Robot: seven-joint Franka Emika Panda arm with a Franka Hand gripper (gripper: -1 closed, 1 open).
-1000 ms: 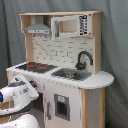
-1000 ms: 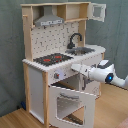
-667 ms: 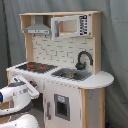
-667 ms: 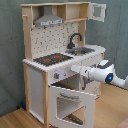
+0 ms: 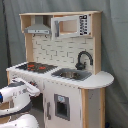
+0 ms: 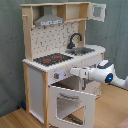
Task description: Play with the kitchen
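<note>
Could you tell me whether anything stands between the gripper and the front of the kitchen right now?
Nothing visible does. In the second exterior view the gripper is already at the kitchen front panel below the hob, above the open oven door.

Lighting is even and diffuse in both exterior views, moderately bright, with no glare. Both are soft throughout; fine detail on the kitchen (image 5: 60, 60) (image 6: 62, 55) is smeared. A shadow sits under the hood (image 5: 38, 29) at 10 o'clock. The open oven cavity (image 6: 67, 97) reads dark.

Pale wood and white kitchen (image 5: 60, 95) (image 6: 35, 85), black-red hob (image 5: 34, 66) (image 6: 52, 59), black faucet (image 5: 82, 59) (image 6: 75, 39), white brick-pattern backsplash (image 5: 57, 50)
</note>
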